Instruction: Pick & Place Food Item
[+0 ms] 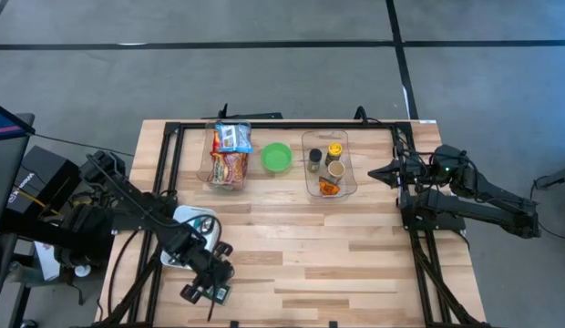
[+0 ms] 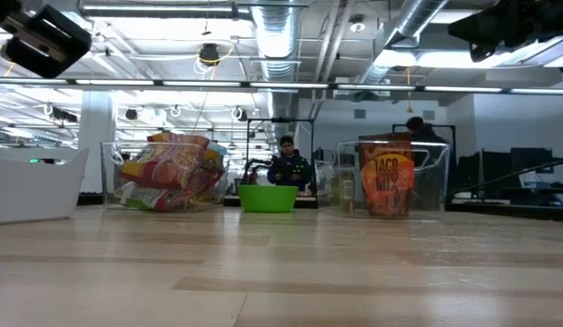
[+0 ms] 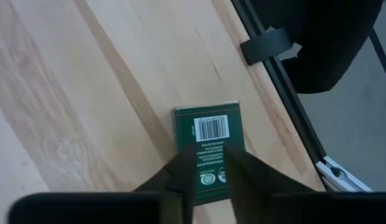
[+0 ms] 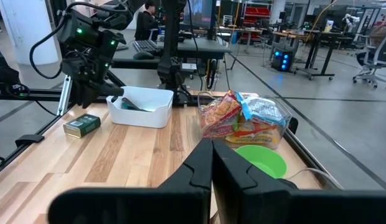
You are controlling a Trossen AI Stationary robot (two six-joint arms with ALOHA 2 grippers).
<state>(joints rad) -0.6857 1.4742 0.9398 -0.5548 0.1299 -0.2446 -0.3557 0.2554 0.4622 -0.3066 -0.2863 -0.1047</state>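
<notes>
From above, the left hand (image 1: 207,292) hovered near the front edge of the wooden table (image 1: 292,255), just in front of a white bin (image 1: 187,239). The right hand (image 1: 377,170) waited at the table's right side, beside a clear bin of jars (image 1: 328,164). A clear bin of snack bags (image 1: 229,157) and a green bowl (image 1: 277,158) sat at the back.

At table height, an orange packet in the jar bin read "TACO MIX" (image 2: 387,184).

In the left wrist view, a dark green box (image 3: 208,149) with a white barcode label lay flat on the table, apart from the fingers (image 3: 180,180), which stood slightly open and empty above it.

In the right wrist view, the right fingers (image 4: 199,165) were pressed together, holding nothing.
</notes>
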